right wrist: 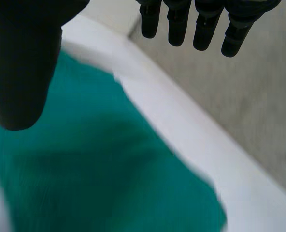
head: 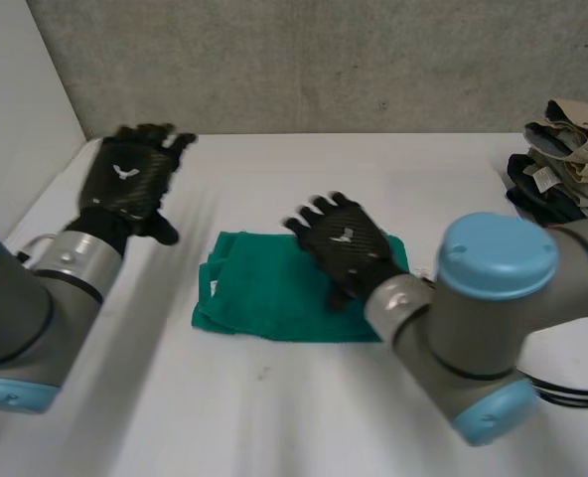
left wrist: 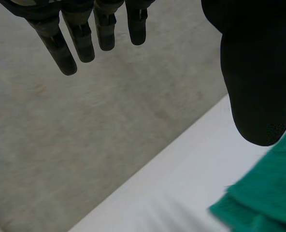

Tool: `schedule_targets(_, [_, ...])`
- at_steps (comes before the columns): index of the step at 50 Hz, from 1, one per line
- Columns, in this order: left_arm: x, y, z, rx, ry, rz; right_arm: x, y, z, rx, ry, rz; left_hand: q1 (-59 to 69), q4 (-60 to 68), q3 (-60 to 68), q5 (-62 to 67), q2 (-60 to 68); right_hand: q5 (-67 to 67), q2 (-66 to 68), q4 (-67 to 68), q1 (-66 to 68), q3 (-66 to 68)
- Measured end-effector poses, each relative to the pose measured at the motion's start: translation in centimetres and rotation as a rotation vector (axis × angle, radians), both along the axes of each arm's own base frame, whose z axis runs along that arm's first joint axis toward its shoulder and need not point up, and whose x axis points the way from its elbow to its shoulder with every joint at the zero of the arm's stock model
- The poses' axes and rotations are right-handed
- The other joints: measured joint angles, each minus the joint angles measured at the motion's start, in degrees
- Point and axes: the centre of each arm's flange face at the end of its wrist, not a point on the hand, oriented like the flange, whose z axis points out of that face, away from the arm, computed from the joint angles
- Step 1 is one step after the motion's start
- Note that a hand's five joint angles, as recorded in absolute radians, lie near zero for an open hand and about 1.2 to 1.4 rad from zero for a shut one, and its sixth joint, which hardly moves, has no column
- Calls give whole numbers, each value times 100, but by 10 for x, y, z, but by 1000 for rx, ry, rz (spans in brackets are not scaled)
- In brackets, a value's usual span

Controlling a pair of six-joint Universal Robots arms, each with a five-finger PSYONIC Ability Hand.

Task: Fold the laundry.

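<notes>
Soft matt green cloth (head: 264, 293) on smooth white table (head: 274, 417).

Lit softly and evenly from overhead. Glows bright across the white bench (head: 274, 417), then dims toward the grey wall (head: 324, 60) behind. Catches a faint sheen on the nearest blue cap (head: 498, 253). Darkens the green cloth (head: 264, 298) along the folds at its edge nearer the left arm.
</notes>
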Motion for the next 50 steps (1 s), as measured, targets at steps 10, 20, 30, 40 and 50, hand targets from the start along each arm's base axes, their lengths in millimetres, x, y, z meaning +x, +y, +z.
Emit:
schedule_targets(10, [-28,19,-18,41,-20,-92,-69,-31,-47,68,224,-250,0,0,0,0,0,3784,3958,3808,3860,3854])
schedule_targets(20, [-25,18,-14,33,-16,-79,-62,-54,-19,-253,270,-283,0,0,0,0,0,5431,5554,5622,4939,5598])
schedule_targets(30, [-11,13,1,1,3,-7,32,11,3,-429,105,142,0,0,0,0,0,5548,5554,5626,5113,5600])
schedule_targets(40, [-1,7,6,-2,40,97,61,44,-38,-142,37,376,0,0,0,0,0,512,569,639,482,653])
schedule_targets(50, [-23,4,22,18,199,31,25,-6,24,173,-347,105,0,0,0,0,0,0,16,8,11,10])
